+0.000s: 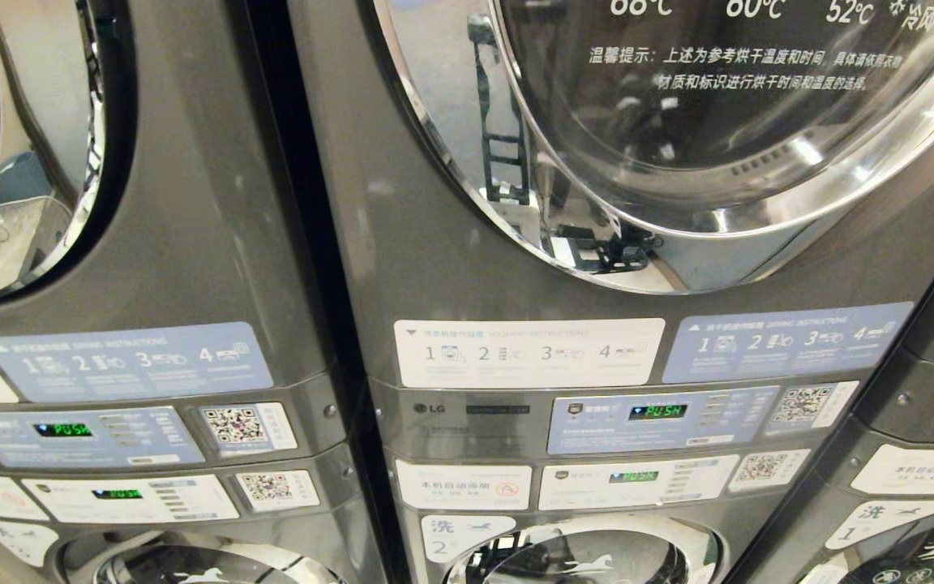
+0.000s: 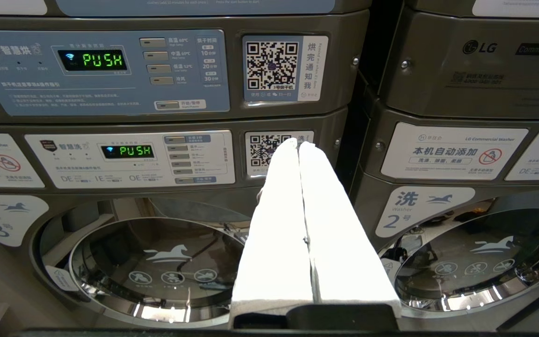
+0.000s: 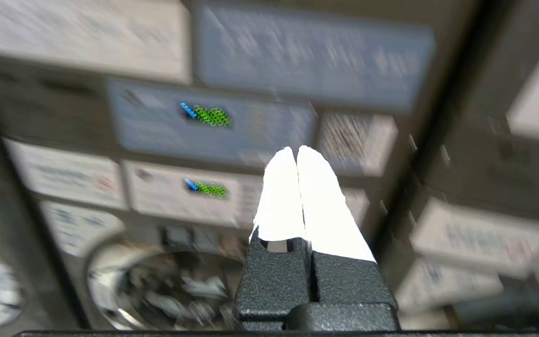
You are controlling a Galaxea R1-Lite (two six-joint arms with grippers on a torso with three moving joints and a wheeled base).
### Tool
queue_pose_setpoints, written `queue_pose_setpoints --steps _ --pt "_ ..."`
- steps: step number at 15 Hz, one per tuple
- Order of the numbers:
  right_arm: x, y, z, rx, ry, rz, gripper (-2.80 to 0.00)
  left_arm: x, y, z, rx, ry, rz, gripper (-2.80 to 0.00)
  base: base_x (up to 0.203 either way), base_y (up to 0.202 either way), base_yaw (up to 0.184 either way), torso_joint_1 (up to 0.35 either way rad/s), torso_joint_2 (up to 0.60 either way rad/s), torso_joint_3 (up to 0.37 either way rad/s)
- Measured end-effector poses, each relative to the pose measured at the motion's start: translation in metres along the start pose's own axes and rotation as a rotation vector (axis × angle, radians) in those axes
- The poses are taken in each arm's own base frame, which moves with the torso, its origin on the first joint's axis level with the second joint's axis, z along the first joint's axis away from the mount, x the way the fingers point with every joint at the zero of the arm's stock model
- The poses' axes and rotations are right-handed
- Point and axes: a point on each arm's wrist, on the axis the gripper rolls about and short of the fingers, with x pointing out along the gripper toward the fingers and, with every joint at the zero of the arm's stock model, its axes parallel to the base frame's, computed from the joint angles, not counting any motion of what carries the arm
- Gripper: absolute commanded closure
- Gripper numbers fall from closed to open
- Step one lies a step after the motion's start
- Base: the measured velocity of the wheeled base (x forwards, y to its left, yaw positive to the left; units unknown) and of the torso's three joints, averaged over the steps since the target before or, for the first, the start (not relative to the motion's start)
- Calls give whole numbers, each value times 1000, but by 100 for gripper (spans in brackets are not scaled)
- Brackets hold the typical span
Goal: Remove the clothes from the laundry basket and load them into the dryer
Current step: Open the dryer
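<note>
The dryer (image 1: 451,243) is the upper grey machine straight ahead, and its round glass door (image 1: 718,122) has a chrome rim and white printed text. The clothes and the laundry basket are out of view. Neither arm shows in the head view. My left gripper (image 2: 297,142) is shut and empty, its white fingers (image 2: 279,224) pressed together and pointing at the washer panels low down. My right gripper (image 3: 296,149) is shut too, with nothing in it, in front of the middle stack's control panels (image 3: 213,117).
Three stacks of grey machines stand side by side, with a dark gap (image 1: 313,268) between the left and middle ones. Control panels (image 1: 661,418) reading PUSH sit below the dryer door. Washer doors (image 2: 157,267) (image 2: 480,262) are lower down.
</note>
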Motion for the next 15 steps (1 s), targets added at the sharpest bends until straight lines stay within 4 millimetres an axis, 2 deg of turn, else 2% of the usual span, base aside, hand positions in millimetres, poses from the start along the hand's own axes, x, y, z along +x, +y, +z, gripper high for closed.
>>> queue_pose_setpoints --steps 1,3,5,8,11,12,15 --pt "-3 0 18 8 -34 49 0 0 0 0 0 0 0 0 0 0 0 0 0 0" --pt "-6 -2 69 50 -102 181 0 0 0 0 0 0 0 0 0 0 0 0 0 0" --pt "2 -3 113 84 -122 392 0 0 0 0 0 0 0 0 0 0 0 0 0 0" --pt "40 -6 147 139 -27 690 0 0 0 0 0 0 0 0 0 0 0 0 0 0" --pt "93 -13 176 193 57 819 0 0 0 0 0 0 0 0 0 0 0 0 0 0" --pt "113 -16 187 203 72 841 -280 0 0 0 0 0 0 0 0 0 0 0 0 0" --pt "172 -17 213 183 51 911 -280 0 0 0 0 0 0 0 0 0 0 0 0 0"
